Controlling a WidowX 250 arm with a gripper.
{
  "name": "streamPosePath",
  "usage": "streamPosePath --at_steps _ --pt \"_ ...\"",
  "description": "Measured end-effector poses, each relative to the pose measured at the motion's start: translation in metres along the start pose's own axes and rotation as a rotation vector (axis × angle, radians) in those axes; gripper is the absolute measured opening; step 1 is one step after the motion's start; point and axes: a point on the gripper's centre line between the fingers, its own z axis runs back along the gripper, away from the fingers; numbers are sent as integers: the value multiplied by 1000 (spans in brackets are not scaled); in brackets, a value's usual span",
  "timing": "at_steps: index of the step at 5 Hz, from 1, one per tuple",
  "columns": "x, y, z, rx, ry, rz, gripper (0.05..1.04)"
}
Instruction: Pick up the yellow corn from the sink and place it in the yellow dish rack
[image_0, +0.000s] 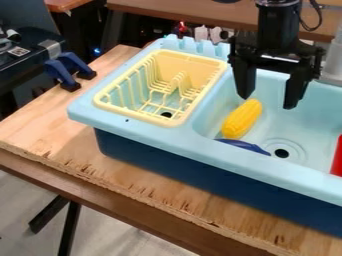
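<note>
The black gripper (268, 102) hangs over the right basin of the light blue toy sink (150, 131), its two fingers spread wide apart with nothing between them. Just below and left of it, a yellow corn cob (242, 119) lies in the basin, close to the left fingertip in the view. A blue object (244, 145) rests in front of the corn, partly hidden by the basin's front wall. Farther right, a red object (337, 159) is cut off by the view's edge.
A pale yellow dish rack (129, 114) sits in the left basin. The sink stands on a wooden table (50, 131) with a rough front edge. Blue clamps (61, 74) are at the table's back left, beside dark equipment (25, 57).
</note>
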Motion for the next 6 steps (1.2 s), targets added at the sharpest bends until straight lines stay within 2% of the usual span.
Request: streamPosePath --at_steps 1,2,3,5,6 --pt "-2 2 -15 10 43 6 1002" --pt "-3 6 -21 109 69 21 1002" --pt "2 2 -23 103 30 2 1002" --pt "6 15 -46 130 102 5 1002" --pt "11 25 -49 147 125 42 1002"
